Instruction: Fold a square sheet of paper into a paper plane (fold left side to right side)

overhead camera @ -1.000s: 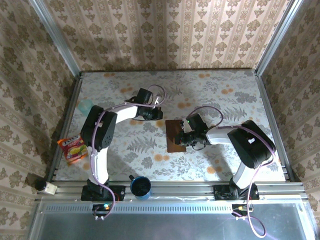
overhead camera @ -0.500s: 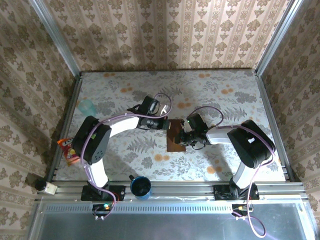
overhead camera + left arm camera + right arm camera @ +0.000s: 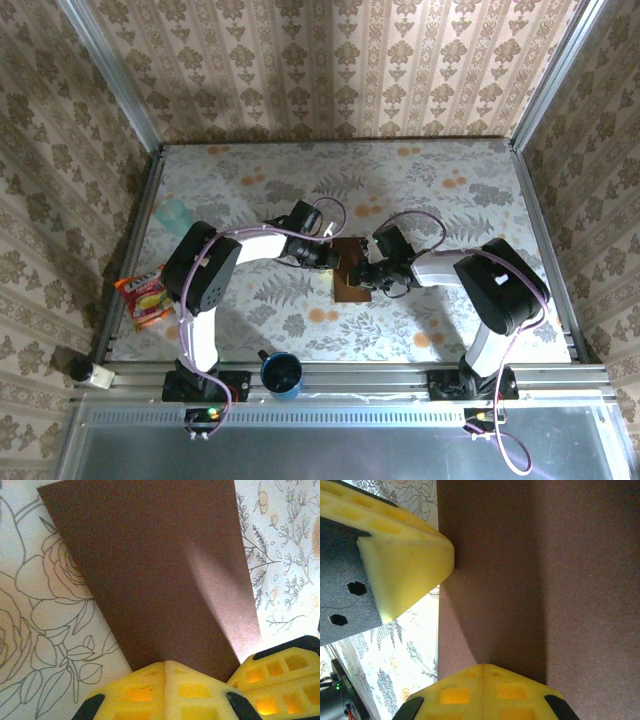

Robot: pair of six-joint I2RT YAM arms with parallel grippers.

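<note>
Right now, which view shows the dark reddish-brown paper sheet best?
Left wrist: the dark reddish-brown paper sheet fills the frame, both long edges and a far corner visible. Top external has it small, partly covered by the arms; right wrist gives a close stretch of surface and one edge.

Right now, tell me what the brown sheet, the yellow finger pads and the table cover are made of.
The square sheet of paper looks like thin matte paper, lying flat. The finger pads seem soft rubber or foam: moulded square pockets. The table cover is a smooth printed sheet, vinyl or paper, unclear.
</note>
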